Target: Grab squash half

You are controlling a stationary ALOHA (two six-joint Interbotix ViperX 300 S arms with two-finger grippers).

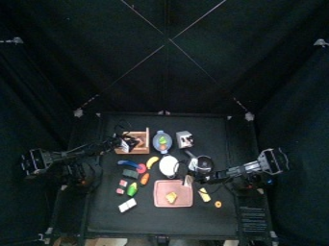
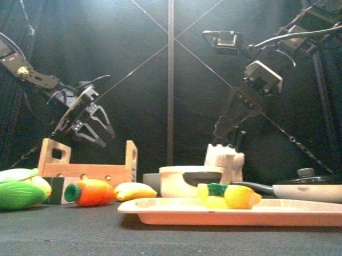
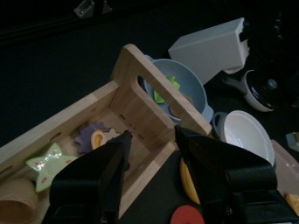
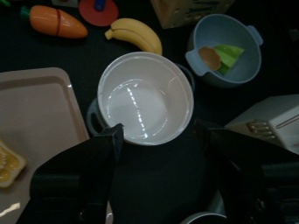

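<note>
Hovering over the white bowl (image 4: 142, 96), the right hand (image 4: 163, 140) gapes wide, holding nothing; left hand (image 3: 149, 157) likewise open.

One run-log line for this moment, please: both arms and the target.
left end effector: open, above wooden crate | right end effector: open, above white bowl | squash half: not held

Probably a lab: black-curtained pen (image 1: 77, 58), toy food.

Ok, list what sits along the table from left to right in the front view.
Green vegetable → carrot → banana → white bowl → pan.
</note>
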